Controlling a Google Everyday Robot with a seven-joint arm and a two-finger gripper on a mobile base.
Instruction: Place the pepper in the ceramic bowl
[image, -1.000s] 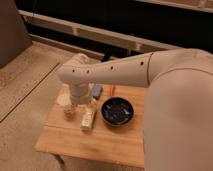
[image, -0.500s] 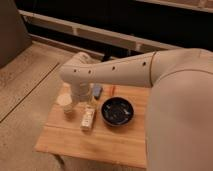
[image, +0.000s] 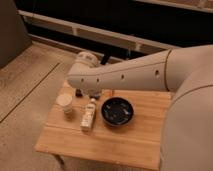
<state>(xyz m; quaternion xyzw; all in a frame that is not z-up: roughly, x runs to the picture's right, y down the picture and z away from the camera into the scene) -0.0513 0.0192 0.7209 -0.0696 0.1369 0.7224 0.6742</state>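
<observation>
Arm (image: 131, 76): a thick white limb reaching in from the right, across the far side of the table, its wrist bent down over the far-left part.
Table (image: 140, 142): a small light wooden table on a concrete floor; it carries everything below.
Ceramic bowl (image: 118, 123): dark, glossy and shallow, near the middle of the table, with no pepper visible inside.
White bottle (image: 88, 116): lying on its side just left of the bowl, light cap pointing away.
Tan cup (image: 65, 104): upright, left of the bottle and apart from it.
Gripper (image: 86, 94): well up over the table's far edge, under the wrist, behind the cup and bottle; two dark prongs show, so the jaws look spread, with nothing between them.
Pepper (image: 111, 93): probably the thin reddish sliver just beyond the bowl's far rim, to the right of the gripper and in the arm's shadow; the view is too dim to be sure.
Step in hand: the approach, with the pick not yet made.
Next move calls for: shifting the gripper right to straddle the pepper, settling low, pinching across its slender body, then lifting and carrying it the short way to the bowl without clipping the rim.
</observation>
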